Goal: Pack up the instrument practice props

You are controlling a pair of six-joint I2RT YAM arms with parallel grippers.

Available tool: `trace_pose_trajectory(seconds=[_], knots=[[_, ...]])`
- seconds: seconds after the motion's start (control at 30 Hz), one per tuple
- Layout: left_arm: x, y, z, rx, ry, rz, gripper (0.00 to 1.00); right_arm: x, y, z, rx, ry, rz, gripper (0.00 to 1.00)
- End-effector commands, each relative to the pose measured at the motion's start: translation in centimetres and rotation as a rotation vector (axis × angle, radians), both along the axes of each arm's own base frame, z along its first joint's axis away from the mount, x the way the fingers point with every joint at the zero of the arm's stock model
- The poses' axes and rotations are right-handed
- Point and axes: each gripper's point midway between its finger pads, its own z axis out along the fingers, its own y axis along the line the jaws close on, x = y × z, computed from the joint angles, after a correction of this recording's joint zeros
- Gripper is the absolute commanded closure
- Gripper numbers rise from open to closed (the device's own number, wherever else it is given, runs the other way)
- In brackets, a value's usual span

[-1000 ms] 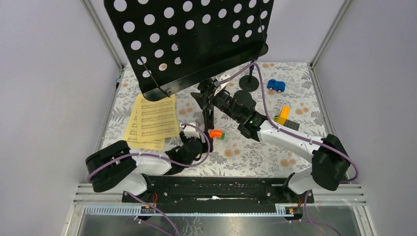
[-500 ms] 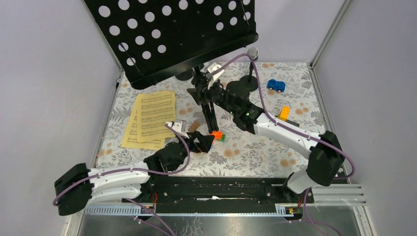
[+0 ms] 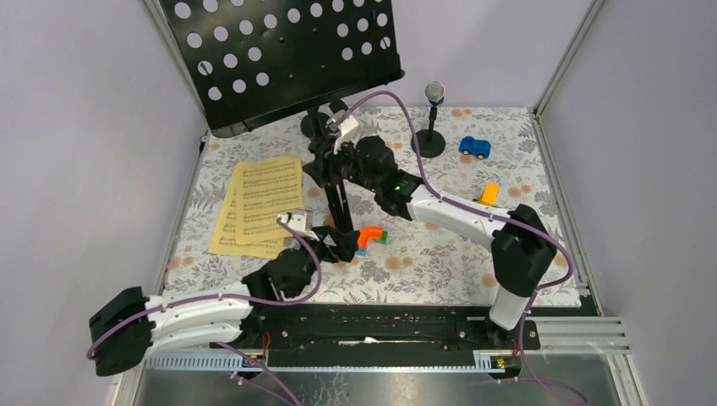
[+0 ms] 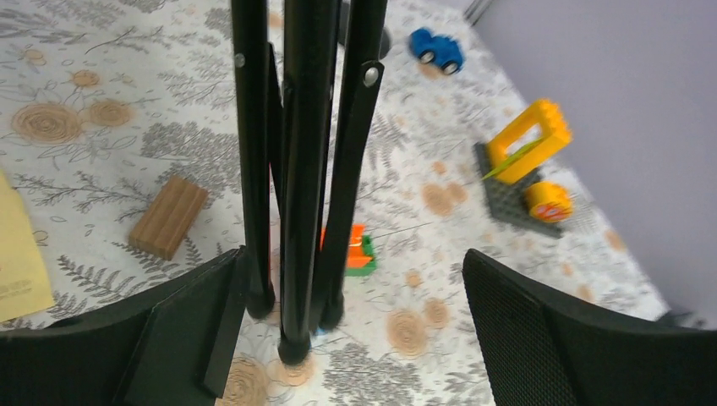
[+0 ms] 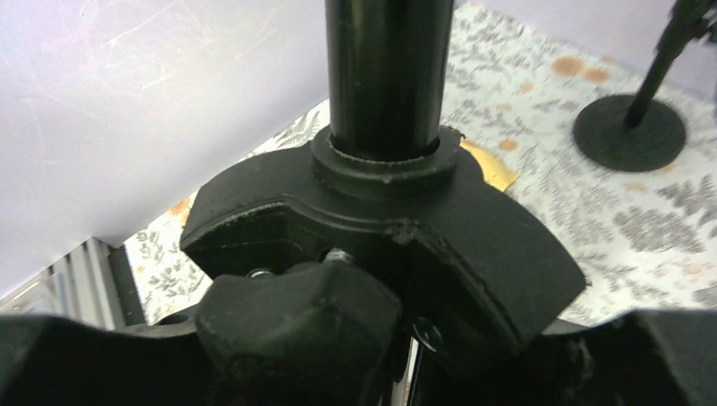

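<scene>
two grippers at frame centre. right gripper (image 3: 336, 152) half-closed, clamped on music rack (image 3: 279, 51) hub; rack desk fills upper left. left gripper (image 3: 342, 245) jaws wide, straddling folded legs (image 4: 296, 169), gripping nothing.

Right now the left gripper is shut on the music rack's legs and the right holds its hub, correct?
No: the left gripper is open, straddling the music rack legs, per the left wrist view. The right gripper does hold the hub.
</scene>
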Motion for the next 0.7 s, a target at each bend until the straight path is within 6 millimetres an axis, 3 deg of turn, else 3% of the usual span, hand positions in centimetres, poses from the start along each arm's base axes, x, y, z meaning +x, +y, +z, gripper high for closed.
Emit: trace_pose_trajectory(seconds=[0.0,0.07,0.1,0.27,0.4,0.47,0.67], knots=[[2.3,-0.7,1.6,0.026,-0.04,0.1,0.01,-4.6,0.9,19.1,0.446,-0.29,0.118,1.0],[3.1,0.0,0.7,0.052,-0.013,0.175,0.04,-5.9,1.9,19.1,0.439,-0.279,0.155,1.0],[3.3,0.3,0.3,0.057,-0.001,0.199,0.11,-6.4,2.2,19.1,0.436,-0.269,0.169,1.0],[2.5,1.6,-2.5,0.037,0.081,0.227,0.61,-7.6,3.8,17.9,0.399,-0.2,0.227,1.0],[1.5,2.4,-3.7,0.001,0.137,0.213,0.91,-6.9,6.1,15.4,0.315,-0.142,0.245,1.0],[0.9,2.6,-4.0,-0.013,0.173,0.2,1.0,-6.3,7.8,13.6,0.266,-0.112,0.26,1.0],[-1.0,3.0,-4.3,-0.128,0.285,0.165,1.0,-4.7,11.6,8.0,0.141,-0.052,0.297,1.0]])
